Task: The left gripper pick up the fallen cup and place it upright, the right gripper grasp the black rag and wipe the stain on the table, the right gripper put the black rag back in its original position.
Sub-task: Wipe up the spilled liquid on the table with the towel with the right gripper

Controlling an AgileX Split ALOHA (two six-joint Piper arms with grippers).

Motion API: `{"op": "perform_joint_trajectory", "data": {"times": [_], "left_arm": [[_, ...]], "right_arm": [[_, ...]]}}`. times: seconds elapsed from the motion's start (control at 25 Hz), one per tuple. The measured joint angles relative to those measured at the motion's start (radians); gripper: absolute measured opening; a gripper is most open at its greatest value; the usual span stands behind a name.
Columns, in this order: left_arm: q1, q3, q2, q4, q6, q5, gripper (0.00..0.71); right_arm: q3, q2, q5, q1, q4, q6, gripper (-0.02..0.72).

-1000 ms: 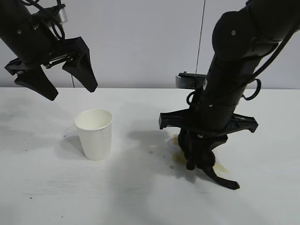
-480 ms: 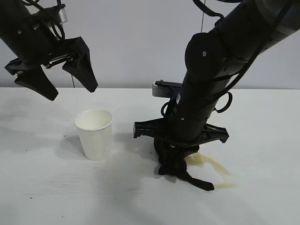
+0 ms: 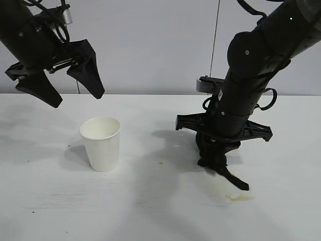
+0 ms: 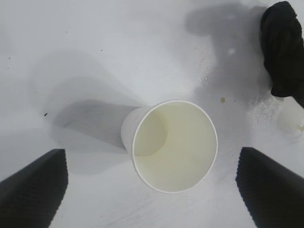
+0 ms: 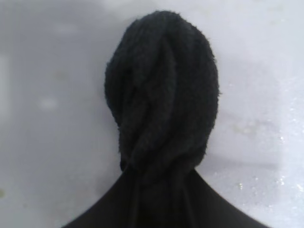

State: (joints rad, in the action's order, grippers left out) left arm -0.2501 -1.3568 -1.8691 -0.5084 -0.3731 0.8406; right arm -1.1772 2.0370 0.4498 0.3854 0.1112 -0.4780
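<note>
The white cup stands upright on the table, mouth up and empty in the left wrist view. My left gripper hangs open above and behind it, its fingers wide on either side of the cup and touching nothing. The right gripper points down, shut on the black rag, which presses on the table with its tail trailing toward the front. In the right wrist view the rag bulges out past the closed fingertips. A thin yellow smear of the stain lies just in front of the rag.
A small yellow-brown droplet sits between cup and rag. The rag also shows at the edge of the left wrist view. A grey wall runs behind the table.
The right gripper dragged the rag left across the puddle, then back right and slightly away. The puddle has shrunk to a faint smear. Left gripper and cup have not moved.
</note>
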Motion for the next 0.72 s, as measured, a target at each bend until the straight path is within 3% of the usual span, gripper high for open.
{"op": "perform_joint_trajectory", "data": {"times": [0.52,0.72], "left_arm": [[0.0,0.0,0.0,0.0,0.0,0.0,0.694],[0.0,0.0,0.0,0.0,0.0,0.0,0.694]], "right_arm": [[0.374,-0.254,-0.026,-0.003,0.016,0.008,0.095],[0.428,-0.276,-0.032,0.051,0.018,0.008,0.095]]}}
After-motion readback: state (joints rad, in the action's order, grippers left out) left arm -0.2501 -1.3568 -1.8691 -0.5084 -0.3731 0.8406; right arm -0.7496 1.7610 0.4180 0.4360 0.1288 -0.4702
